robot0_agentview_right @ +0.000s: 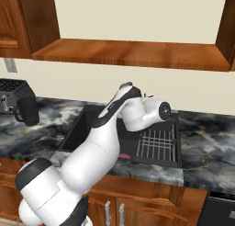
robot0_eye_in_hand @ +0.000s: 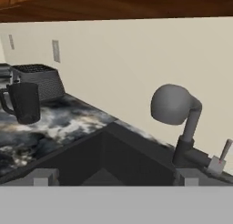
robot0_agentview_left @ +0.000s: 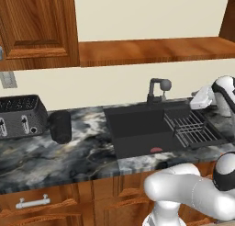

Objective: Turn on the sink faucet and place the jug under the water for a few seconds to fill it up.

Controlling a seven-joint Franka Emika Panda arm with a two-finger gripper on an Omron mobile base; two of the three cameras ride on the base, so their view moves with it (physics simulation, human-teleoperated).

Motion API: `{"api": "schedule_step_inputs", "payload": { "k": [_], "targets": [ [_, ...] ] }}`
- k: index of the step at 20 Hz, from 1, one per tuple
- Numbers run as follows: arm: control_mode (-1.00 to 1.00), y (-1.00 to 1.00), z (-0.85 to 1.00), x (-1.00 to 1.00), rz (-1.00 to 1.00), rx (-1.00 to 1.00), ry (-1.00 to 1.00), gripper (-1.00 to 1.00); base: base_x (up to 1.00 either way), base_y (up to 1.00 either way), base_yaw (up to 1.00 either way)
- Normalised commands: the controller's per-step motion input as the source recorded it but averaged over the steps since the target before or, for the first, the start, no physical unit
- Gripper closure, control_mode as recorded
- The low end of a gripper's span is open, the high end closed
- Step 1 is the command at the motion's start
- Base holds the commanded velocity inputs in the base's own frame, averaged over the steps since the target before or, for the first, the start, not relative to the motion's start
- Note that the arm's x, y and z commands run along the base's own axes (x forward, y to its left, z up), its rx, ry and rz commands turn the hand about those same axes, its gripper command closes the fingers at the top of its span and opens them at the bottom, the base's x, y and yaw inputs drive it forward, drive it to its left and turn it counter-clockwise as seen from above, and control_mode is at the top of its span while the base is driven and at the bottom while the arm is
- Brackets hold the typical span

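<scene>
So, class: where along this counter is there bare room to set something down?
Free: marble between the jug and the sink, and the front strip before the toaster. Crowded: toaster and jug stand close; the wire rack fills the sink's right end.

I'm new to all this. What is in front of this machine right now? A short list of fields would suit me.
place: kitchen counter of dark marbled stone, wooden cabinets above and below
sink: black basin set in the counter, wire rack on its right side
sink faucet: behind the basin, no water running
jug: black, on the counter left of the sink, beside the toaster
hand: open, holding nothing, near the faucet
progress: faucet not yet on, jug not yet moved
</scene>
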Motion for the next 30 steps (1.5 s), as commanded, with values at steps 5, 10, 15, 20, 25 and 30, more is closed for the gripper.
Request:
{"api": "schedule_step_inputs", "payload": {
  "k": [5, 10, 15, 20, 25, 30],
  "targets": [
    [-1.0, -0.01, -0.35, 0.7, 0.0, 0.0, -0.05, -1.0, 0.0, 0.0, 0.0],
    [-1.0, -0.01, -0.32, 0.37, 0.0, 0.0, -0.02, -1.0, 0.0, 0.0, 0.0],
    [-1.0, -0.03, -0.26, 0.29, 0.0, 0.0, 0.0, -1.0, 0.0, 0.0, 0.0],
    [-1.0, -0.44, -0.14, 0.07, 0.0, 0.08, 0.0, -1.0, 0.0, 0.0, 0.0],
    [-1.0, -0.53, -0.07, 0.02, 0.0, 0.11, 0.0, -1.0, 0.0, 0.0, 0.0],
    [-1.0, -0.31, -0.09, 0.2, 0.0, 0.06, 0.0, -1.0, 0.0, 0.0, 0.0]
  ]
}}
